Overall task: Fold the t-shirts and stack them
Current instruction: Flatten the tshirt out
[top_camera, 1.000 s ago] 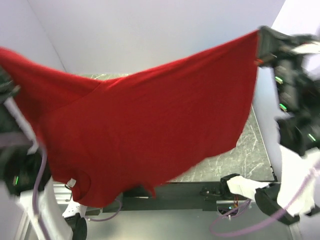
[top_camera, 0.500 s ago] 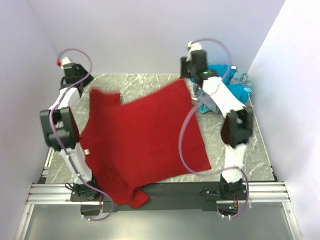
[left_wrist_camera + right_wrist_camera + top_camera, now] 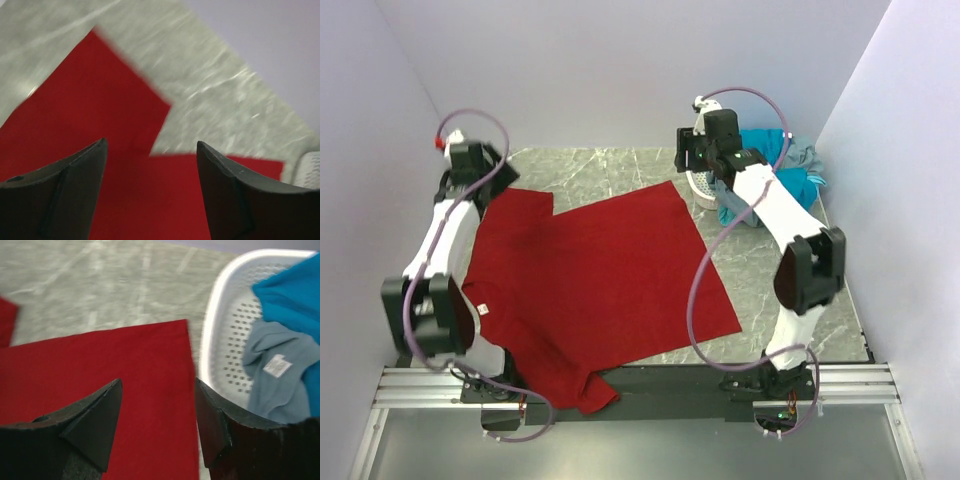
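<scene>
The dark red t-shirt (image 3: 590,280) lies spread flat on the marble table, its white neck label (image 3: 482,308) at the left and one sleeve hanging over the near edge. My left gripper (image 3: 480,178) hovers open over the shirt's far left corner (image 3: 75,100); nothing is between its fingers (image 3: 150,142). My right gripper (image 3: 692,168) hangs open above the far right corner (image 3: 100,360), its jaws empty (image 3: 157,381). A teal-blue t-shirt (image 3: 290,290) and a grey t-shirt (image 3: 275,375) lie heaped in the basket.
The white perforated basket (image 3: 215,305) stands at the back right (image 3: 703,185), just right of the red shirt's corner. Lilac walls close in the back and both sides. Bare marble (image 3: 790,290) shows right of the shirt.
A second ago both grippers held the red shirt stretched in the air. They swung it down onto the table, opened and let it go; it now lies flat.
</scene>
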Motion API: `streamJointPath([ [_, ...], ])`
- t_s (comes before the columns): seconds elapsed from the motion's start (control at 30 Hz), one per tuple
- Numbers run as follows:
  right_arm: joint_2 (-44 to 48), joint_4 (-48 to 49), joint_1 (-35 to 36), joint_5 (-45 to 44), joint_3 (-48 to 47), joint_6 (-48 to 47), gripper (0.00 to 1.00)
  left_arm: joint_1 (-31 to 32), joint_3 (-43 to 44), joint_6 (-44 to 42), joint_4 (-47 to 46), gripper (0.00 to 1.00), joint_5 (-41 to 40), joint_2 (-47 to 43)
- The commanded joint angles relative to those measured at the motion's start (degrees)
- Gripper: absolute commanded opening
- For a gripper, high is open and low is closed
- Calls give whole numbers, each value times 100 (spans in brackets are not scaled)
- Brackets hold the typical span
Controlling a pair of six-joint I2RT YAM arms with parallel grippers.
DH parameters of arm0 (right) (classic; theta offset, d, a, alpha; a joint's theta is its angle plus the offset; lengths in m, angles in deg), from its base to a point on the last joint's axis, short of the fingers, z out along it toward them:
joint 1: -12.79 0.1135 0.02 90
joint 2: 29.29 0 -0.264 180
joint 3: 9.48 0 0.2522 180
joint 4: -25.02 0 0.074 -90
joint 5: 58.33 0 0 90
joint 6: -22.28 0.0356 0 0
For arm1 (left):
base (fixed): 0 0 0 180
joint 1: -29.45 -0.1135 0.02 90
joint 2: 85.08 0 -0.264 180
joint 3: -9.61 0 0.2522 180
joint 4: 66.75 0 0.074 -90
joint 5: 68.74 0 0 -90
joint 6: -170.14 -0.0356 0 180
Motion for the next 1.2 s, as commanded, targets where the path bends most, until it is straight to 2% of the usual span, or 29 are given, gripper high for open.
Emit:
streamJointPath([
  [0.0, 600, -68, 278, 748, 461, 38, 66, -54, -836, 312, 985, 78, -475, -447],
  [0.03, 636, -103, 358, 845, 550, 20, 66, -72, -1239, 391, 1029, 82, -607, -727],
  [0.13, 698, -235, 656, 1126, 884, -6, 66, -326, -1899, 497, 1091, 83, -512, -1141],
  [0.33, 558, 28, 1061, 1759, 1535, 248, 66, -590, -2516, 497, 1083, 83, -196, -1371],
  [0.57, -57, 81, 1237, 1523, 1764, 565, 66, -731, -3079, 541, 687, 82, 16, -1275],
  [0.9, -1129, -375, 1220, 1461, 1307, 556, 65, -801, -3027, 559, 160, 82, 130, -353],
  [1.17, -1859, -1139, 886, 1399, 404, 688, 63, -801, -2263, 340, -130, 81, 455, 684],
])
